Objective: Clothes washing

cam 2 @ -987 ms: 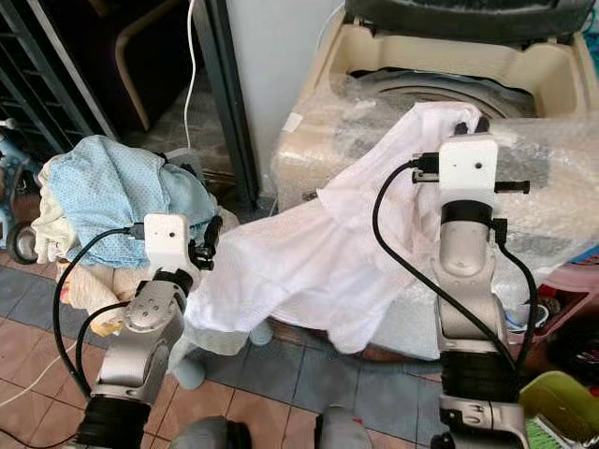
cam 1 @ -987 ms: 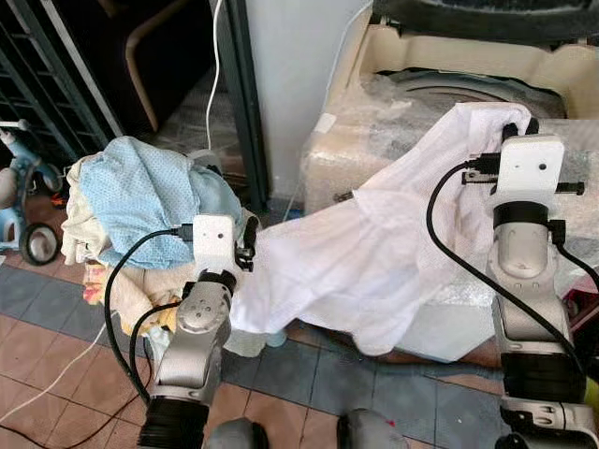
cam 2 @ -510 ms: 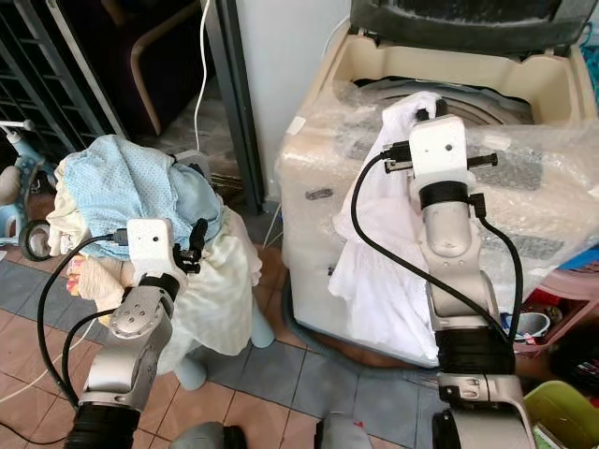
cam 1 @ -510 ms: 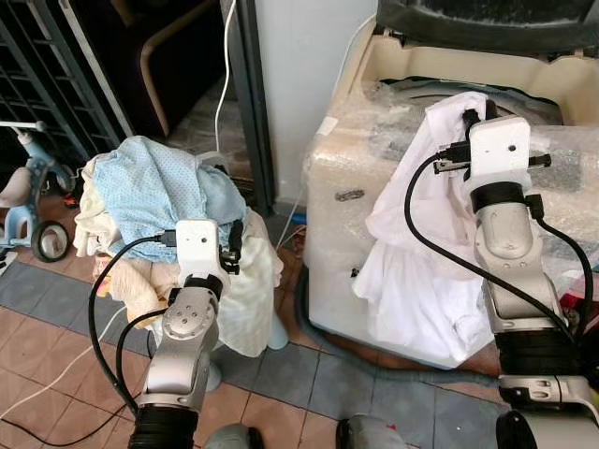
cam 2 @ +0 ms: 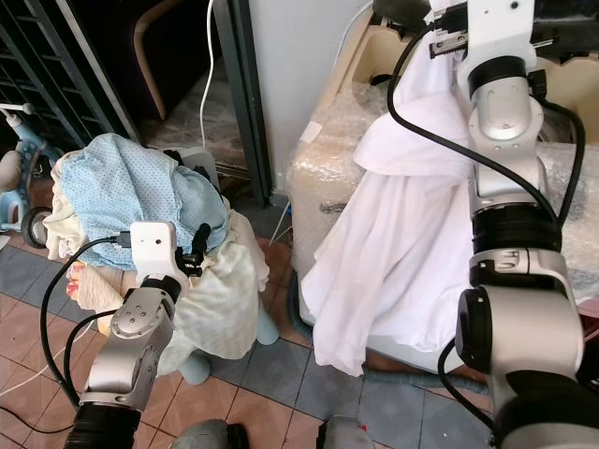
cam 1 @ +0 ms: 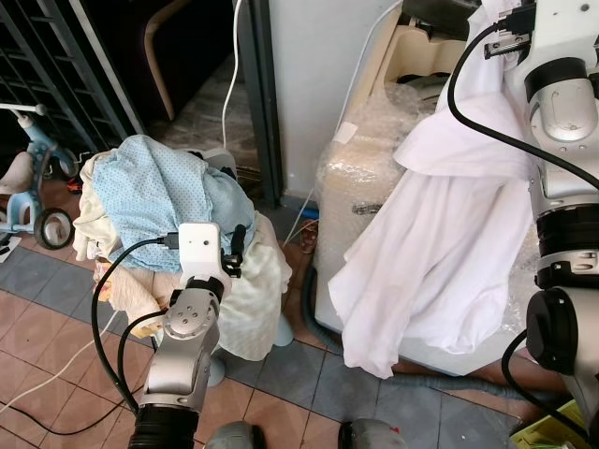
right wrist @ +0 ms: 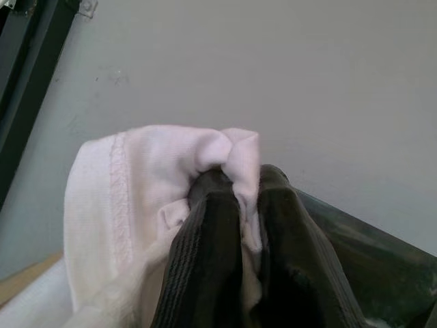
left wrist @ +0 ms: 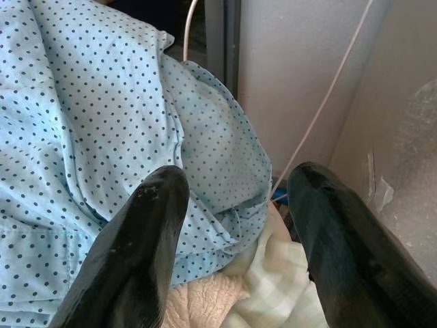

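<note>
A white garment hangs from high up down the front of the cream washing machine, which is wrapped in bubble film. My right gripper is shut on a bunched fold of this garment, raised above the machine's open top. My left gripper stands open and holds nothing, just in front of a heap of laundry on a stool. A light blue dotted cloth lies on top of that heap, with a pale checked cloth hanging below it.
A dark metal door post stands between the heap and the machine, with a white cable beside it. A child's tricycle is at the far left. A grey hose lies on the tiled floor by the machine.
The white garment was stretched between both grippers; my left gripper has let it go. My right arm has lifted it high, so it now hangs down the machine's front.
</note>
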### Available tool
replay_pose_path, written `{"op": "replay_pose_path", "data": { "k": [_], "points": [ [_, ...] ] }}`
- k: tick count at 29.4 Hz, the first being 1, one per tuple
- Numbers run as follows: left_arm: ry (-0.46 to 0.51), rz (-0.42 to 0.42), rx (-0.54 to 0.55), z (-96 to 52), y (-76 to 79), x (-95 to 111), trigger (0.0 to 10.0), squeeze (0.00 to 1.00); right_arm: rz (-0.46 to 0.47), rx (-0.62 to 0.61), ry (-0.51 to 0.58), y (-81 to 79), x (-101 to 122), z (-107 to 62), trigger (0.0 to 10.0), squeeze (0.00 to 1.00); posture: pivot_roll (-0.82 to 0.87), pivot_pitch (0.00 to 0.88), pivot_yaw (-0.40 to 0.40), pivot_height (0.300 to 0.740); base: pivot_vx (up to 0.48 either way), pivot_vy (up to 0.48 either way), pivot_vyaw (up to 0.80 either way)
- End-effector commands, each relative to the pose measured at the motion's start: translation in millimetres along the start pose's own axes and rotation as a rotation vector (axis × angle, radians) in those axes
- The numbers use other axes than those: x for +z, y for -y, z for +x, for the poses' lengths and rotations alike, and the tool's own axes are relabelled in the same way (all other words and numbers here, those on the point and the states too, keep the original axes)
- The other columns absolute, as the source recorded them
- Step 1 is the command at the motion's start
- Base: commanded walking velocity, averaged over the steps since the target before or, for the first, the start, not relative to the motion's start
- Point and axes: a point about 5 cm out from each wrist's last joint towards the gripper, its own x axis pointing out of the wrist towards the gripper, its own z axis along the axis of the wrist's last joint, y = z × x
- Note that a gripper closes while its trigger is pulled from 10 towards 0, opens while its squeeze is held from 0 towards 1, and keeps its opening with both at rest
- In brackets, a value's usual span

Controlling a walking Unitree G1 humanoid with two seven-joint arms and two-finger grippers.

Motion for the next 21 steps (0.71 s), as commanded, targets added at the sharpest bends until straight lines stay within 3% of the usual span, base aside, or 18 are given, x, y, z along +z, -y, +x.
{"op": "replay_pose_path", "data": {
  "k": [1, 4, 8, 10, 14, 17, 21],
  "points": [
    [0.001, 0.002, -0.004, -0.8, 0.1, 1.6, 10.0, 0.0, -0.004, -0.018, 0.047, 0.8, 14.5, 10.2, 10.0, 0.0, -0.07, 0.075, 0.04, 0.74, 0.326, 0.0, 0.0],
    [-0.002, 0.002, -0.004, -1.9, 0.0, 1.5, 10.0, 0.0, -0.04, -0.058, 0.073, 6.3, 24.3, 20.1, 10.0, 0.0, -0.07, 0.078, 0.039, 0.74, 0.347, 0.0, 0.0],
    [-0.017, 0.008, 0.01, -3.9, -4.0, -1.3, 10.0, 0.0, -0.072, -0.162, 0.111, 30.3, 45.4, 33.2, 10.0, 0.0, -0.06, 0.081, 0.036, 0.74, 0.365, 0.0, 0.0],
    [-0.022, 0.011, 0.012, -4.0, -4.7, -1.9, 10.0, 0.0, -0.097, -0.22, 0.163, 48.3, 68.1, 41.7, 10.0, 0.0, -0.06, 0.08, 0.034, 0.74, 0.351, 0.0, 0.0],
    [-0.031, 0.003, 0.016, -3.2, -3.6, -2.6, 10.0, 0.0, -0.138, -0.243, 0.211, 58.0, 86.3, 46.7, 10.0, 0.0, -0.07, 0.08, 0.032, 0.74, 0.226, 0.0, 0.0],
    [-0.04, -0.004, 0.017, -2.7, -1.0, -3.3, 10.0, 0.0, -0.162, -0.196, 0.185, 55.7, 87.1, 50.2, 10.0, 0.0, -0.07, 0.077, 0.027, 0.74, 0.0, 0.0, 0.0],
    [-0.043, -0.007, 0.022, -3.0, -0.5, -3.9, 10.0, 0.0, -0.164, -0.008, 0.023, 22.9, 42.8, 42.3, 10.0, 0.0, -0.06, 0.076, 0.021, 0.74, 0.0, 0.0, 0.0]
  ]
}}
